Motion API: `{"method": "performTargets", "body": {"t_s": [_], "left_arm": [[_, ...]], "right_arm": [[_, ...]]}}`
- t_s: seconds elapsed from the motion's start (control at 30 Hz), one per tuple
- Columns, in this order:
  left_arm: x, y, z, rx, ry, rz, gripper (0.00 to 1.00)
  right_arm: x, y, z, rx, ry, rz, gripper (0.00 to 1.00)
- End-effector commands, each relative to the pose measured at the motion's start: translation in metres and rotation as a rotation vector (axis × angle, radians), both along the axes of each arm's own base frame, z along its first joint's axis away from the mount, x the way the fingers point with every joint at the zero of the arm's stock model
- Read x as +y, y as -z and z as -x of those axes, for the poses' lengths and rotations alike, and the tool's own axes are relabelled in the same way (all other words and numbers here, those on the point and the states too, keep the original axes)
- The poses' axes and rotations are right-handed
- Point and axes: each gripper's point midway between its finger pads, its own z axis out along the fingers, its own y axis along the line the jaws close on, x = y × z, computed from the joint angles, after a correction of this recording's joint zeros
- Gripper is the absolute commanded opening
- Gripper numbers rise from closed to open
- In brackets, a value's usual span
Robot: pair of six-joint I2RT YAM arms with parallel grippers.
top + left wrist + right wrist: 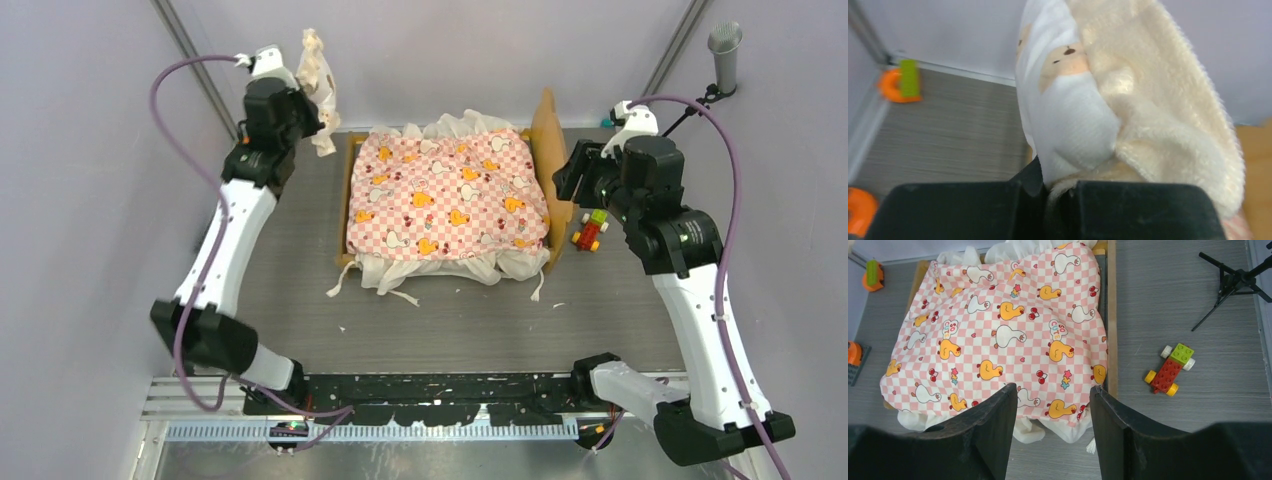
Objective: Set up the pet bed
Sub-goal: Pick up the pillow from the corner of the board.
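Aloft at far left, left gripper (1048,196) clamps the pillow (320,85); right gripper (1053,410), jaws apart and empty, hangs beside the pet bed (450,195), right side, toy car (589,232) near.

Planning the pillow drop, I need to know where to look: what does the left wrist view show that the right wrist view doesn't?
Only left wrist: the cream pillow, clamped in the shut left gripper. Only right wrist: a block car, a tripod stand and the open right gripper. Both: the pet bed with its checkered mattress, the grey table and the orange-and-green toy at the back corner.
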Motion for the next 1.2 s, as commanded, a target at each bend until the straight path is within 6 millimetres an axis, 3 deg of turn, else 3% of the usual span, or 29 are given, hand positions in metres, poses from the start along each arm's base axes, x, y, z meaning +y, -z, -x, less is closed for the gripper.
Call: {"method": "performTargets", "body": {"t_s": [0.0,0.2,0.3,0.5,0.67,0.83,1.0,1.17], "left_arm": [[-0.08,-0.034,0.038,-0.112,0.426,0.407,0.0],[-0.15,-0.062,0.109,-0.223,0.885,0.566,0.0],[-0.17,-0.064,0.139,-0.246,1.057,0.57,0.0],[-0.194,-0.054,0.179,-0.271,1.298,0.548,0.0],[-0.221,-0.042,0.191,-0.254,1.386,0.575,0.0],[-0.237,-0.035,0.198,-0.276,1.423,0.587,0.0],[-0.24,-0.033,0.205,-0.291,1.47,0.606,0.0],[-0.243,-0.017,0.187,-0.274,1.364,0.505,0.0]], "right_arm": [[-0.009,-0.008,0.009,-0.041,0.048,-0.014,0.6],[-0.015,-0.007,0.02,-0.067,0.074,-0.024,0.6],[-0.016,-0.007,0.024,-0.069,0.074,-0.03,0.59],[-0.02,-0.012,0.032,-0.095,0.087,-0.034,0.59],[-0.024,-0.011,0.032,-0.107,0.129,-0.066,0.61],[0.019,-0.027,0.031,-0.128,-0.055,-0.219,0.65],[0.027,-0.039,0.033,-0.153,-0.078,-0.29,0.65],[0.028,-0.05,0.037,-0.174,-0.068,-0.341,0.65]]}}
